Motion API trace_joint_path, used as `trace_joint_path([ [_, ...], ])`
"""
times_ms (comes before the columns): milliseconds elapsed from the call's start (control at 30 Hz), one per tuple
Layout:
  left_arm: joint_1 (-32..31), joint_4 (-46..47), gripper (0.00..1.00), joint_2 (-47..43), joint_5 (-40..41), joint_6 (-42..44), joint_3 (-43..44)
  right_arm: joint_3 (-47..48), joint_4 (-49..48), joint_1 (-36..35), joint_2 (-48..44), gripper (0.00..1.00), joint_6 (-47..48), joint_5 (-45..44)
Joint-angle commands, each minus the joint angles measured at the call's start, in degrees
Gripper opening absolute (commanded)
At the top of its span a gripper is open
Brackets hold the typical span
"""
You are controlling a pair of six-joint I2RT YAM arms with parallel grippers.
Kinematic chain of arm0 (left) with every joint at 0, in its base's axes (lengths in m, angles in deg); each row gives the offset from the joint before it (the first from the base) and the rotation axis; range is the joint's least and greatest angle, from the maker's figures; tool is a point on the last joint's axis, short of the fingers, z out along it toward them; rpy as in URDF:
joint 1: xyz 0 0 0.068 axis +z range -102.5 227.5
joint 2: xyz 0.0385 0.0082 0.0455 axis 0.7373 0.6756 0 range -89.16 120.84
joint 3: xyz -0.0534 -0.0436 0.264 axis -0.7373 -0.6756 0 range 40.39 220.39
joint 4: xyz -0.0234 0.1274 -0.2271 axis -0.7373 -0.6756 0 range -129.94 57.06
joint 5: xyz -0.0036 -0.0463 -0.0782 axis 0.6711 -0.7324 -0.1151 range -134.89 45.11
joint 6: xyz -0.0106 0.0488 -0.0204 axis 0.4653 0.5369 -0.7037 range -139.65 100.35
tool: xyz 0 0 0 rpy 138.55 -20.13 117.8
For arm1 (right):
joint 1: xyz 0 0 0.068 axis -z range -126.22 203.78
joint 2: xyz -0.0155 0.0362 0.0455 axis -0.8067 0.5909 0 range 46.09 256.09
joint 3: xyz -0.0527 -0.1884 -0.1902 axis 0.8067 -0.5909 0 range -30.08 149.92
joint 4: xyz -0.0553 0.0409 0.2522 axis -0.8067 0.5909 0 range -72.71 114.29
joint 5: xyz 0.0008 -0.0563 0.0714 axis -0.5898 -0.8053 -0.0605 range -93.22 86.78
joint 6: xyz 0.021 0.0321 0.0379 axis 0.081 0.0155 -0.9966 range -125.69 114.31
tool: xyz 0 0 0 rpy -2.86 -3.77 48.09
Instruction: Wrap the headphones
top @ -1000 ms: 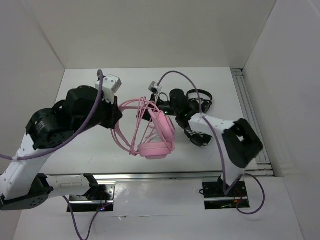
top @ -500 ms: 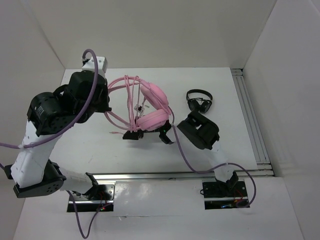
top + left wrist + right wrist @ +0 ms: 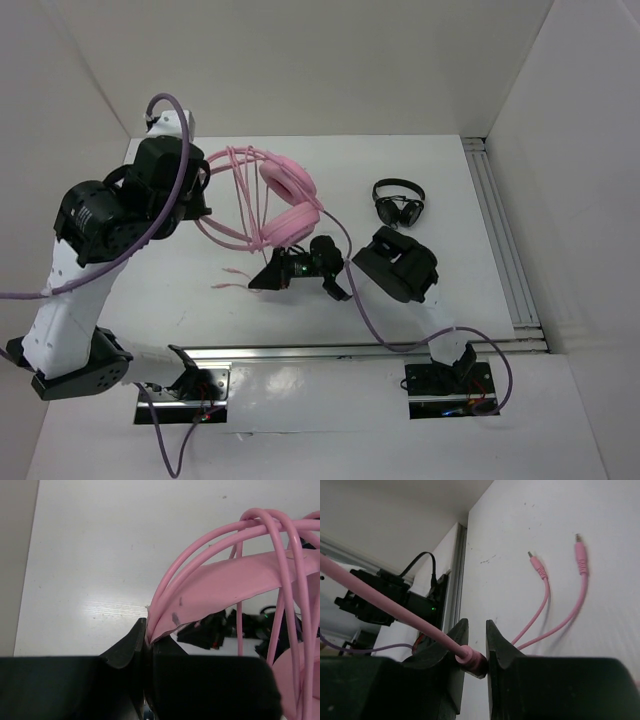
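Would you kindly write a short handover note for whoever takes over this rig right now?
Left gripper: shut on the headband of the headphones, which it holds up.
Right gripper: shut on the cable, low by the table.
Done: several cable loops cross the headband.
Left: wind on the loose tail; its two plugs lie on the table.

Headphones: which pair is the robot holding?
The big pink headphones, headband in the left pincer, cable in the right pincer. The small black headphones lie untouched.
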Motion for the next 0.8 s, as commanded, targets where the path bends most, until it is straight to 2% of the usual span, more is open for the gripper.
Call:
trace_joint_path([
  [0,4.1,12.7,0.0,-1.9,4.5,-4.6,-0.6,-9.0,-14.3,-1.7,-8.2,0.02,2.2,-4.3],
  [133,14.8,16.5,0.0,3.0,-0.1,-1.2,-1.1,-18.5,-12.0,-5.2,-20.8,0.0,6.7,-6.6],
  [233,21.4,18.8,0.0,7.6,-2.7,0.0,-0.6,-23.8,-3.2,-9.7,-28.8,0.0,13.0,-9.5],
  [333,23.7,19.5,0.0,11.0,-0.5,0.6,-3.6,-25.2,12.7,-14.3,-44.0,0.0,21.4,-12.6],
  [367,23.7,19.5,0.0,11.8,1.7,0.6,-6.0,-24.3,23.2,-15.4,-47.2,0.0,23.7,-15.4],
  [433,22.2,19.5,0.0,13.2,4.9,0.6,-9.6,-21.4,35.1,-18.8,-52.9,0.0,31.6,-18.9],
  [467,21.2,20.1,0.0,13.2,7.9,0.6,-14.4,-19.5,41.0,-19.8,-57.6,0.0,34.4,-20.5],
  [500,20.0,20.1,0.0,13.2,9.1,0.1,-16.5,-14.6,53.6,-20.7,-59.5,0.0,40.2,-25.5],
  [567,19.4,20.1,0.0,13.2,9.6,0.8,-22.7,-8.9,66.4,-23.0,-62.4,0.0,45.4,-32.5],
  [600,19.4,20.6,0.0,13.2,6.8,1.7,-24.5,-2.4,78.8,-23.7,-62.4,0.0,47.6,-41.4],
  [667,18.1,22.2,0.0,13.2,4.4,4.6,-29.6,4.2,89.0,-24.3,-61.3,0.0,51.6,-47.9],
  [700,17.6,22.2,0.0,13.2,3.2,4.6,-31.1,10.5,98.0,-24.3,-60.6,0.0,52.5,-52.9],
  [767,16.0,22.7,0.0,12.5,2.6,4.6,-34.7,16.2,105.1,-24.3,-58.0,0.0,53.9,-58.8],
])
